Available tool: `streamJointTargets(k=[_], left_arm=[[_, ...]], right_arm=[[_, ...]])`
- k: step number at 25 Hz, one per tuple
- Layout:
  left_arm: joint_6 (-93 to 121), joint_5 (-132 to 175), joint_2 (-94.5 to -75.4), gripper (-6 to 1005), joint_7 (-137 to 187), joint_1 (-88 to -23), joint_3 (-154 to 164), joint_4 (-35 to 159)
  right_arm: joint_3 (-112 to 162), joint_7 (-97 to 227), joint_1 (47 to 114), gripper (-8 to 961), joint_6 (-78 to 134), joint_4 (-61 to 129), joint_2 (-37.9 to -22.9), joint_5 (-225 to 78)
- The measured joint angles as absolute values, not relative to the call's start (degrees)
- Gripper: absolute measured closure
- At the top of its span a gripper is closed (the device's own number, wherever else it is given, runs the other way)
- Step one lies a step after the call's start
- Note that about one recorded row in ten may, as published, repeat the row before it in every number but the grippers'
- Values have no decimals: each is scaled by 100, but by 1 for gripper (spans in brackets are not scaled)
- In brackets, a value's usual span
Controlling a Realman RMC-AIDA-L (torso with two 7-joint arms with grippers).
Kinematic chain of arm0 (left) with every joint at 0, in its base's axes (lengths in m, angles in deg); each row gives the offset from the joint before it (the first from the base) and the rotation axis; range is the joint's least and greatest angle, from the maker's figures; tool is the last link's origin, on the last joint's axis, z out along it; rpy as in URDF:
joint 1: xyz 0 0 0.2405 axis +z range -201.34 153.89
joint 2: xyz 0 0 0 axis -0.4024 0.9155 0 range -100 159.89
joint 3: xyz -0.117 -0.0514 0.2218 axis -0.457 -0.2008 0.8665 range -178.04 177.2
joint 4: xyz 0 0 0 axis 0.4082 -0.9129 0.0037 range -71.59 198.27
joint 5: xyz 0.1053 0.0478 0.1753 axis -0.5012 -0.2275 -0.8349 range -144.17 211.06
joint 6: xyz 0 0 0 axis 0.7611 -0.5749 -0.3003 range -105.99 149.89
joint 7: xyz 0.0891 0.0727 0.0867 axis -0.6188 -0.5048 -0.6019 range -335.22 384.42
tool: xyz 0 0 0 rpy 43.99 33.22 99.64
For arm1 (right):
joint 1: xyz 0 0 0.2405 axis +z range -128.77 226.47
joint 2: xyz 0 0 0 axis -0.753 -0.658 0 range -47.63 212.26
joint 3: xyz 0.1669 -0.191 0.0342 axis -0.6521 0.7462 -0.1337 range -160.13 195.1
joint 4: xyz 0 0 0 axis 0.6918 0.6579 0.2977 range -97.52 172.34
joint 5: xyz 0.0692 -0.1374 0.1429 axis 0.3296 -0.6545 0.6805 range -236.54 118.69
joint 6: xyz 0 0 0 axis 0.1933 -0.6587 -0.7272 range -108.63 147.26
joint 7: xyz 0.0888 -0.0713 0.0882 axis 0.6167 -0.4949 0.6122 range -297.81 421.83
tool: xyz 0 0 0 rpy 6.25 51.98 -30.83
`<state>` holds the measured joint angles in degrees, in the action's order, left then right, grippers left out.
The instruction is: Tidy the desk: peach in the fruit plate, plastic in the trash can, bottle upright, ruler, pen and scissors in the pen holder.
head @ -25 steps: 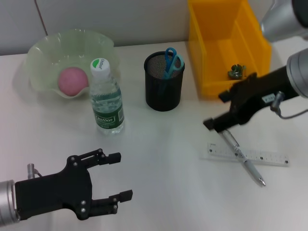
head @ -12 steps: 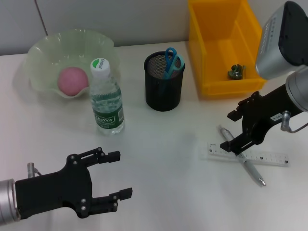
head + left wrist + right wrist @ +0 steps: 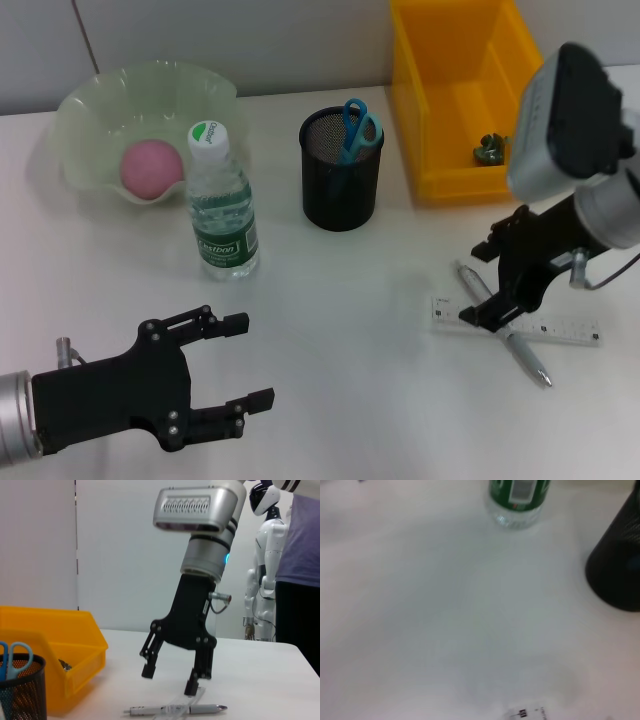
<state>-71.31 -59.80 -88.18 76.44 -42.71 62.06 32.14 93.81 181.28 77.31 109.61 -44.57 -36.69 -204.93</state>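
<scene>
On the white bench (image 3: 330, 300), the left gripper (image 3: 235, 375) hovers with fingers spread and empty. Peach (image 3: 152, 166) sits in the fruit plate (image 3: 90, 105), bottle (image 3: 222, 205) upright, scissors (image 3: 354, 127) in the pen holder (image 3: 342, 175). The right gripper (image 3: 485, 285) hangs open-fingered over pen (image 3: 500, 322) and ruler (image 3: 560, 330), before a grey wall.

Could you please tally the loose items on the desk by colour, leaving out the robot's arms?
Green: 3 - pale green wavy fruit plate, clear green-labelled water bottle, crumpled green plastic scrap
Pink: 1 - round pink peach
Black: 1 - black mesh pen holder
Blue: 1 - blue-handled scissors
Yellow: 1 - yellow plastic bin
Silver: 1 - silver pen
Clear: 1 - transparent ruler
Total: 9
</scene>
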Motion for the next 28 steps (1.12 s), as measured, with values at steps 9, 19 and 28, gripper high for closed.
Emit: streamJointTargets(k=[9,19,28], left_arm=[[-7129,-5980,-8818,202,7646,-4274,6215,3214],[-7130,-5980,-8818,201,7646,-4280,6209,3214],[-7129,-5980,-8818,202,7644,-4280,6206,3214]], right_arm=[[9794,18164,7803,131,10594,-4105,-3671,-20625],[9926,18217,7964,132,10344,-3659,-3699,-20630],[10087,18295,8057,133,10106,-3396,-3704,-20633]])
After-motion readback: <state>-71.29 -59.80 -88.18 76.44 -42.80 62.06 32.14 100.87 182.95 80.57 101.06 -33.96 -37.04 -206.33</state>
